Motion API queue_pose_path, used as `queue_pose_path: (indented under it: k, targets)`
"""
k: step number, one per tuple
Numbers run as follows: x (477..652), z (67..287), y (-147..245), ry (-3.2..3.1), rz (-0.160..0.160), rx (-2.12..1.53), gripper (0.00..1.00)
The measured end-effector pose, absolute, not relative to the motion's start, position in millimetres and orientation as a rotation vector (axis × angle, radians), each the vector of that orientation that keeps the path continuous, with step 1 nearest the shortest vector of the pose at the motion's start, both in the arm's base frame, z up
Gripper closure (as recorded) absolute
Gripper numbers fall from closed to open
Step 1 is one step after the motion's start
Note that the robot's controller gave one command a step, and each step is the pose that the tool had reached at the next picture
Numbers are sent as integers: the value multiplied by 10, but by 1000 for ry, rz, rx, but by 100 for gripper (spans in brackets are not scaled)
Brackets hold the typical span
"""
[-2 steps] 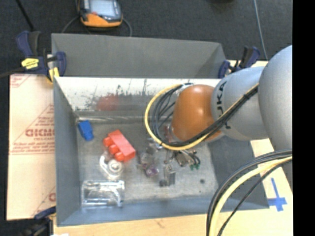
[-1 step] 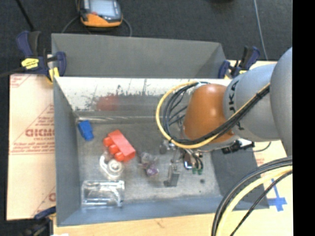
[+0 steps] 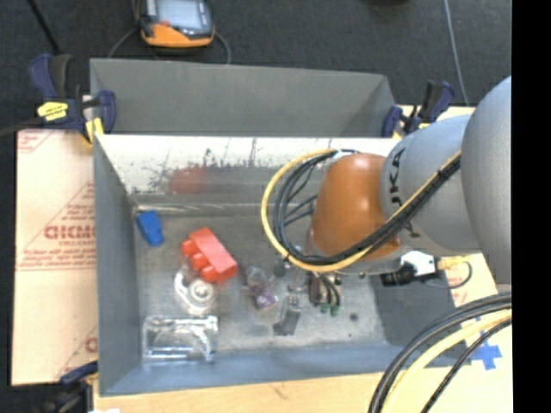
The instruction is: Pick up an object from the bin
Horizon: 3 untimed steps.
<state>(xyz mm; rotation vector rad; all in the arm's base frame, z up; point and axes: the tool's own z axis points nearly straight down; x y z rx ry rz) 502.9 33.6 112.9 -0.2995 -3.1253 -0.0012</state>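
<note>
**Gripper low over small pieces at mid-bin**

A small dark grey piece [image 3: 286, 320] lies mid-floor, toward the near wall, with a purple lump [image 3: 260, 289] just beside it on the left. The gripper [image 3: 297, 301] hangs over these two, under the orange cover [image 3: 349, 200]; whether it is wide or narrow cannot be told. Further left lie a red block [image 3: 207, 255], a clear round piece [image 3: 195, 292], a clear plastic pack [image 3: 179, 338] and a blue piece [image 3: 150, 227] in the grey bin [image 3: 112, 231].
</note>
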Motion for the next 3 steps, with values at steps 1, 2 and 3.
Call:
queue_pose_path:
  k: [1,2,3]
  targets:
    - [5209,700,254,-3131,2,225,0]
    - [5217,706,244,-3133,2,224,0]
    - [5219,708,243,-3133,2,226,100]
